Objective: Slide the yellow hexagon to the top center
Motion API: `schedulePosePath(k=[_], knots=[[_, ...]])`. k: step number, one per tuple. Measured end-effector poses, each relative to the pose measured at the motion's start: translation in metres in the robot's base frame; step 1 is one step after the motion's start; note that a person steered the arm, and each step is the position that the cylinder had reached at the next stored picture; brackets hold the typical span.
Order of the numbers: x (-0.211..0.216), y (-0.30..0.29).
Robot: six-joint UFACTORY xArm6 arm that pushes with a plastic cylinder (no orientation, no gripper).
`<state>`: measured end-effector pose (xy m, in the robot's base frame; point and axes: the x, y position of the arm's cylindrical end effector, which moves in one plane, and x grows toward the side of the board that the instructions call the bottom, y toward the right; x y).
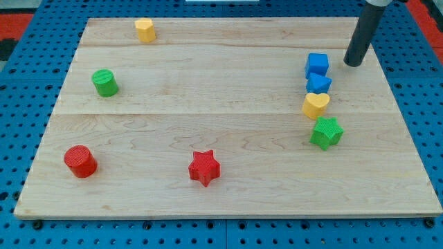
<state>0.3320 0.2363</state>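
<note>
The yellow hexagon sits near the view's top left of the wooden board. My tip is at the view's upper right, far from the hexagon and just right of a blue cube, with a small gap between them.
Below the blue cube stand a second blue block, a yellow heart and a green star, in a close column. A green cylinder is at the left, a red cylinder at lower left, a red star at bottom centre.
</note>
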Motion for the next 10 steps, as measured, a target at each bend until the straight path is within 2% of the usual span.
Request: schedulePosePath(k=[3, 4, 5, 6, 7, 8, 9, 10], knots=[[0.002, -0.041], [-0.041, -0.049], [-0.053, -0.127], [-0.044, -0.218], [-0.017, -0.312], [-0.044, -0.403], [-0.070, -0.447], [-0.100, -0.446]])
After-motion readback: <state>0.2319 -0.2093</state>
